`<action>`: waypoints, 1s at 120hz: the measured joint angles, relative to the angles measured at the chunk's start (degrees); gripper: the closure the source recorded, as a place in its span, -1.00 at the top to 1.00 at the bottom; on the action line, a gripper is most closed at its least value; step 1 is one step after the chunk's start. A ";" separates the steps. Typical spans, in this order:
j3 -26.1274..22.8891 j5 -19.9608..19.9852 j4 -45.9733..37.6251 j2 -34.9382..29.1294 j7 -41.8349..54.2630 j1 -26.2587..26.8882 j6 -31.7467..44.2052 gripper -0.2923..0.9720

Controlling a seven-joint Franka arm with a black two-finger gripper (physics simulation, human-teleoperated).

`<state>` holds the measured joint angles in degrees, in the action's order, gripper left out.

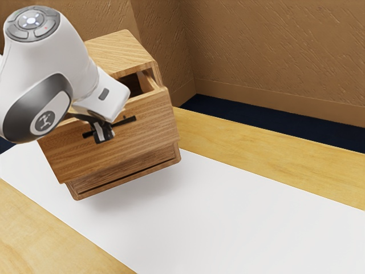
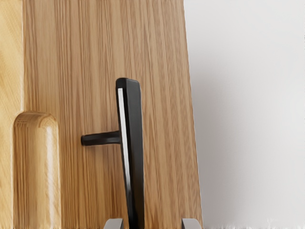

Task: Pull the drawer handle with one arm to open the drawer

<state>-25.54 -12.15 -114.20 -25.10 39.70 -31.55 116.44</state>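
A robot's hand (image 1: 100, 134) straddles the slim black bar handle (image 2: 131, 143) of the top drawer (image 1: 145, 117). Its fingers (image 2: 190, 223) are spread, one close against the bar and the other clear of it. The bar's long axis runs across the wood-grained front, so the pull looks to be straight out from the boxy cabinet (image 1: 122, 165). The drawer stands partly out.

Handle (image 2: 129, 152) end cut off — arm (image 1: 40, 80) hides drawer (image 1: 142, 128) corner.
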 joint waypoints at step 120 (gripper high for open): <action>-5.35 4.18 -2.97 -7.01 0.26 -1.07 -3.24 -0.42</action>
<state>-30.89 -7.97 -117.18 -32.11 39.96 -32.61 113.19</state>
